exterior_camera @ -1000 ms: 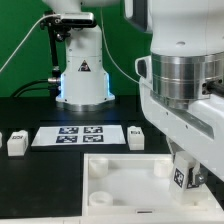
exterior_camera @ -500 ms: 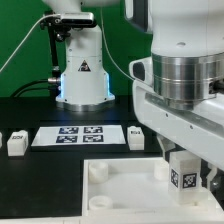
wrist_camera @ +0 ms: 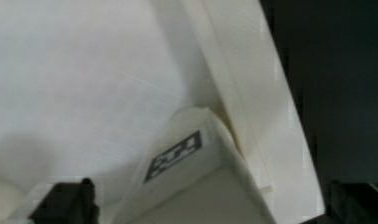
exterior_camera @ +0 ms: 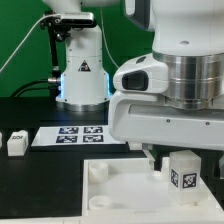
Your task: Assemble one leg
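A leg (exterior_camera: pixel 183 172), a small white block with a black-and-white tag, stands upright on the right near corner of the large white square part (exterior_camera: pixel 120 186). My gripper (exterior_camera: pixel 183 160) hangs over it with a dark finger on each side, apart from the block, so it is open. In the wrist view the leg (wrist_camera: pixel 218 185) shows its tag between the two wide-apart fingers of the gripper (wrist_camera: pixel 212 205), and the large white square part (wrist_camera: pixel 79 80) lies behind it. Another leg (exterior_camera: pixel 16 143) stands far off at the exterior view's left.
The marker board (exterior_camera: pixel 75 136) lies on the black table behind the square part. The robot base (exterior_camera: pixel 82 78) stands at the back. The arm's big housing (exterior_camera: pixel 170 90) fills the exterior view's right and hides the table behind it.
The wrist has turned and its housing has swung toward the exterior view's left, covering a leg beside the marker board. The corner leg stays in place and now faces its tag forward.
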`<move>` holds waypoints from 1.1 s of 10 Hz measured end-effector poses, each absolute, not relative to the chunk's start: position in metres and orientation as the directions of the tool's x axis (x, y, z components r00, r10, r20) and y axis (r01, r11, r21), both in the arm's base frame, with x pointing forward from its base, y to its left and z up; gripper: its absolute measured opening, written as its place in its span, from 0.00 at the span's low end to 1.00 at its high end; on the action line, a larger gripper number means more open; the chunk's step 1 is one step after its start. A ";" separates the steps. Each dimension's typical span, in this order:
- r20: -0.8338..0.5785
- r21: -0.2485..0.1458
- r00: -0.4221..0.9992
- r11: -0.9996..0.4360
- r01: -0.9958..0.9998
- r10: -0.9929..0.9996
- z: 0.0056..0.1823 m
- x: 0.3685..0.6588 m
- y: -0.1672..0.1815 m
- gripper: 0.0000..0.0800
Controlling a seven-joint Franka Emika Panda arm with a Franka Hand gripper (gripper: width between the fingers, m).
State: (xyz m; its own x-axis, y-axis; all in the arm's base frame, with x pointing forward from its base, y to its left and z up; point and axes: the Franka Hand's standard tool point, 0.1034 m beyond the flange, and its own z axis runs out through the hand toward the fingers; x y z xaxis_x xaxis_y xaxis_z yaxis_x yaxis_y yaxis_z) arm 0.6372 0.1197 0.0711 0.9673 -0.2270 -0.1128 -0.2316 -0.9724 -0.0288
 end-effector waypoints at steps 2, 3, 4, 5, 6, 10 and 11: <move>-0.105 -0.044 0.994 -0.999 -0.020 -0.015 0.072 0.637 0.120 0.81; -0.100 -0.050 0.991 -0.995 0.088 0.093 0.072 0.638 0.119 0.81; -0.099 -0.050 0.991 -0.995 0.090 0.094 0.072 0.638 0.119 0.81; -0.100 -0.050 0.991 -0.995 0.088 0.093 0.072 0.638 0.119 0.81; -0.100 -0.050 0.991 -0.995 0.088 0.093 0.072 0.638 0.119 0.66; -0.100 -0.049 0.991 -0.995 0.083 0.088 0.072 0.638 0.118 0.36; -0.101 -0.047 0.993 -0.997 0.055 0.060 0.072 0.638 0.118 0.36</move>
